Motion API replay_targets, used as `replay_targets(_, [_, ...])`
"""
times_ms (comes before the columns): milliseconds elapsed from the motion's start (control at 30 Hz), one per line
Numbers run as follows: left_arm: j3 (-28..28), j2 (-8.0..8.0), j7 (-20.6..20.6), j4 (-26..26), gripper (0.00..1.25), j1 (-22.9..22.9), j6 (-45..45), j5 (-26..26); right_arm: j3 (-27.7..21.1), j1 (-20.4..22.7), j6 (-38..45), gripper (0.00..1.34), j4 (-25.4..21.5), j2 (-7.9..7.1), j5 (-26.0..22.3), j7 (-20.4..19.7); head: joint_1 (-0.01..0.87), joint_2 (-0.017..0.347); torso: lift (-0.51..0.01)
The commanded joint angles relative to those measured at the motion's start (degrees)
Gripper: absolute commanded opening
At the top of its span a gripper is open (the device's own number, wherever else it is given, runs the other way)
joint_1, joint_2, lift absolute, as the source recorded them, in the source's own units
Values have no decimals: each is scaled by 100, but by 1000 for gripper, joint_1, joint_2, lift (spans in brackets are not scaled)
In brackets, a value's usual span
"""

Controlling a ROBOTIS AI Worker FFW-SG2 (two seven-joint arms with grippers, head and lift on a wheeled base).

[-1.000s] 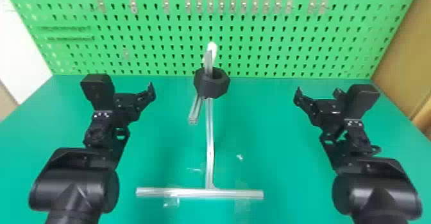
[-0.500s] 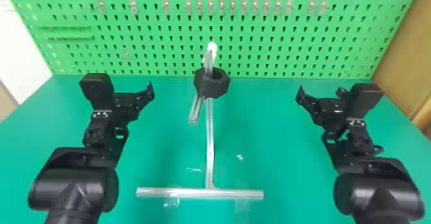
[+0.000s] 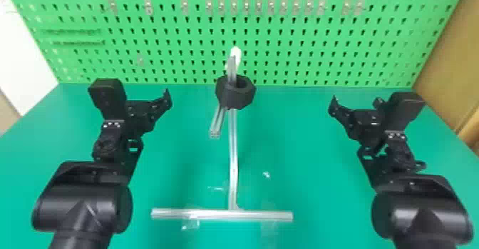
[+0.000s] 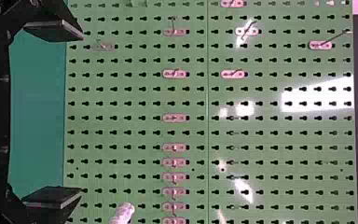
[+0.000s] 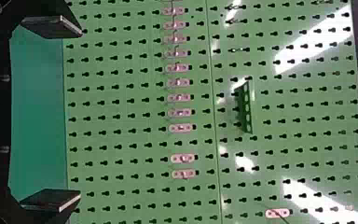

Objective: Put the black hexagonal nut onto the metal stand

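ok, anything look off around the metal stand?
Minor: a small clear scrap on the green table, beside the metal stand, looks like stray tape. Nothing looks spilled or broken; the black hexagonal nut is on the stand.

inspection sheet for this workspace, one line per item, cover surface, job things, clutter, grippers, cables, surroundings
Surface: green table, flat, with the stand's base bar lying across it
Job's things: black hexagonal nut is around the upper part of the metal stand
Clutter: clear tape at the base bar; small shiny scrap right of the post
Grippers: left gripper and right gripper open, holding nothing, one each side of the stand
Cables: nothing seen
Surroundings: green pegboard behind, carrying a row of hooks; brown panel on the right
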Motion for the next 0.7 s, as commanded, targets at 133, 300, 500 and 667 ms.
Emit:
replay_targets(133, [5,-8,0,0,1134,-2,0,-27,-10,9,137,1244,-54,9,15,-8,693,81,-1])
replay_targets(300, [5,-8,0,8,1134,-2,0,-27,-1,26,260,1247,-142,0,24,-26,693,81,-1])
replay_targets(500, [-12,-17,0,17,1134,7,-9,-9,8,53,260,1247,-160,17,7,-35,693,81,-1])
replay_targets(667, [-12,-25,0,26,1134,7,-35,-1,43,61,260,1249,-177,9,-2,-35,693,81,-1])
